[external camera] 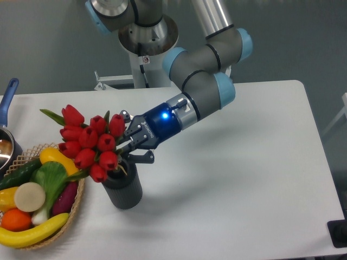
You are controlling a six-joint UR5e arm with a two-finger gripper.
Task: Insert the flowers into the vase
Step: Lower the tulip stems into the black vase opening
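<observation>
Gripping the flowers, gripper jaws shut, stems in vase

Bright, even overhead light, soft shadows on the table, sharp focus.

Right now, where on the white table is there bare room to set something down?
The white table is bare right of the dark grey ribbed vase, out to its right edge. Crowded: the left, with red tulip bunch, gripper, wicker basket.
</observation>
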